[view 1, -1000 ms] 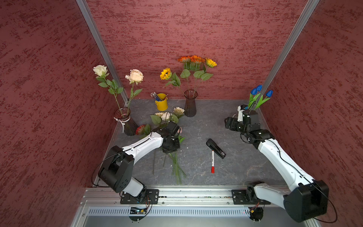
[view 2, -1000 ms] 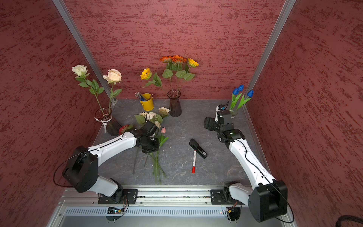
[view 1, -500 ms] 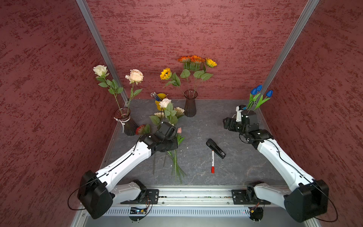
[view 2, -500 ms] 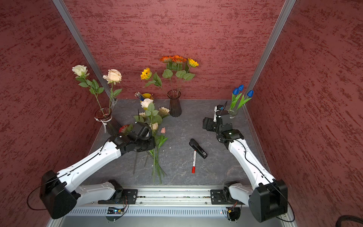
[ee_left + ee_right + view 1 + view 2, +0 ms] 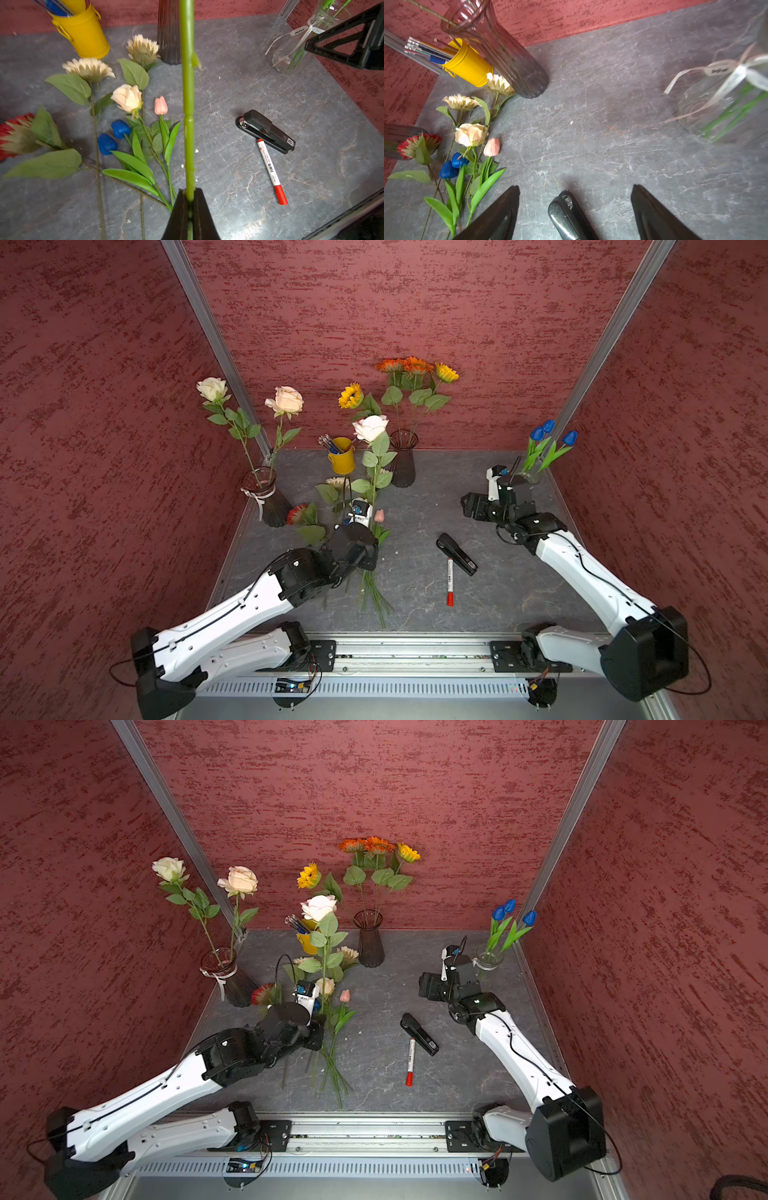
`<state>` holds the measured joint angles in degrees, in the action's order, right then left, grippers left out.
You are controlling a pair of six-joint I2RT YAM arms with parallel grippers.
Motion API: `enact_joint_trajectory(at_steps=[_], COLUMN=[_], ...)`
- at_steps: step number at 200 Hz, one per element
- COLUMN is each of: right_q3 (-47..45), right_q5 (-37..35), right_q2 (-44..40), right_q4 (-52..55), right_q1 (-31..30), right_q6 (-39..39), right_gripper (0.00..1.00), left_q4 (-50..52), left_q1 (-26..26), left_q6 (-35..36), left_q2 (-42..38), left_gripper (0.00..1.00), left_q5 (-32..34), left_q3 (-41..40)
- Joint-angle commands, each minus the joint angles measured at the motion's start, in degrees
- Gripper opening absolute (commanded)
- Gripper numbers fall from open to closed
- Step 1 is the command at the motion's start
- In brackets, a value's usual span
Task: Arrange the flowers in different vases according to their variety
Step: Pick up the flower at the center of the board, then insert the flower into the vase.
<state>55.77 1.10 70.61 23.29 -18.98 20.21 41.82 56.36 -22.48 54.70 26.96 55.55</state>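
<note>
The black stapler [image 5: 266, 131] carried a small white label [image 5: 290, 142] near one end that looked like the number 50. Dark characters ran along the white barrel of the red-capped marker [image 5: 270, 168]. Script sat on the ribbon tag [image 5: 299, 31] of the clear vase [image 5: 291, 52], but I could read neither.

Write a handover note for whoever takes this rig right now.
Left claw: shut on a rose stem, upright above the table. Right claw: open, empty.
Done: two roses in the smoky vase, sunflowers in the ribbed vase, three blue tulips in the clear vase.
Left: held rose; on the table, one rose, two cream flowers, one red flower, two blue tulips, one pink tulip.
</note>
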Motion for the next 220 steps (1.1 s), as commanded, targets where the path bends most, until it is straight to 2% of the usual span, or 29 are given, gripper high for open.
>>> enact_joint_trajectory(at_steps=[1,30,45,76,106,152,178,220], right_q3=[-0.8,-0.79,-0.83,-0.57,-1.25,-0.31,0.72,2.13], right_q5=[0.98,0.92,1.03,1.29,0.92,0.66,0.61,0.83], right_q2=[0.56,1.08,1.24,1.7,1.81,3.91,4.75,5.81], right_q4=[-1.97,-2.09,-2.1,-2.52,-4.14,-4.82,-4.87,-4.61], right_q1=[-1.18,-2.41,-2.96,-4.25,-6.18,-8.46,-8.87,-9.26], right_q6=[1.23,1.45,1.58,2.09,3.75,4.36,4.31,4.67], right_gripper=[0.89,0.89,0.89,0.89,0.89,0.89,0.89,0.89], left_q4=[-2.74,-3.78,-3.1,-3.88,-9.29,-9.79,-13.91,-24.59], left_q1=[1.76,1.29,-2.82,-21.73,-33.5,-55.92,-68.1,-76.69], left_q6=[6.08,8.09,11.55,22.47,30.92,28.99,24.65,23.68], left_q2=[0.2,-0.47,-1.65,-3.47,-3.46,1.27,4.78,9.8], left_gripper=[0.0,0.0,0.0,0.0,0.0,0.0,0.0,0.0], left_q5=[11.14,14.92,15.16,2.44,-3.56,-24.19,-36.89,-46.05], left_q3=[2.14,3.79,6.94,16.11,20.08,27.51,27.85,25.47])
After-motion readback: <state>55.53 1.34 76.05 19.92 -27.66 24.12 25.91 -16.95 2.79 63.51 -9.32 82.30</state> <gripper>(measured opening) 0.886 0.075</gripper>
